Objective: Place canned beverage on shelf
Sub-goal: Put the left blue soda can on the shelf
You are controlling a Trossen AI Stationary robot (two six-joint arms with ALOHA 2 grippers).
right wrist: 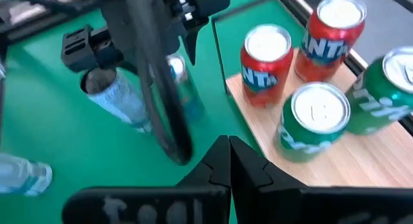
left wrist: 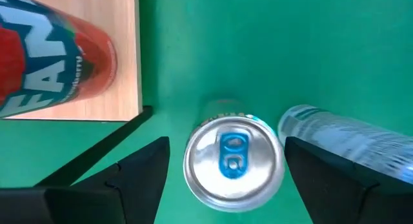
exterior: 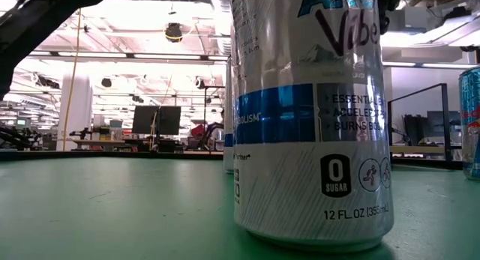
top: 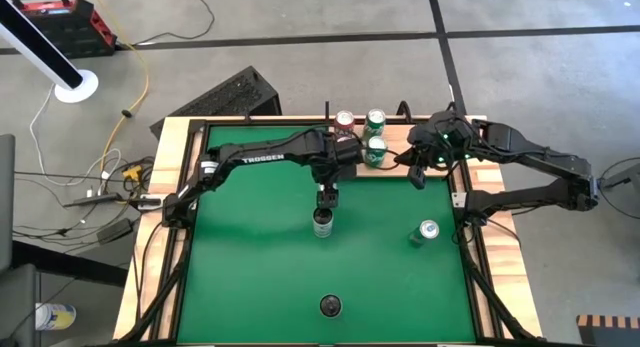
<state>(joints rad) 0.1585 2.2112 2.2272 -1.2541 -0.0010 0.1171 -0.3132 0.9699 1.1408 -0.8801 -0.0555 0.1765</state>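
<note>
Can point(top: 322, 223) upright at frame centre on the green bench point(top: 250, 287), directly beneath left tool point(top: 327, 197) with fingers spread either side, not gripping; shelf point(top: 392, 159) up-right beside clenched right tool point(top: 416, 173).

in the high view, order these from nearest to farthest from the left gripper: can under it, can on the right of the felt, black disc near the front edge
1. Can under the left gripper: mid-felt can, directly below it.
2. Right-side can, toward the right rim.
3. Black disc, by the front edge.
</note>
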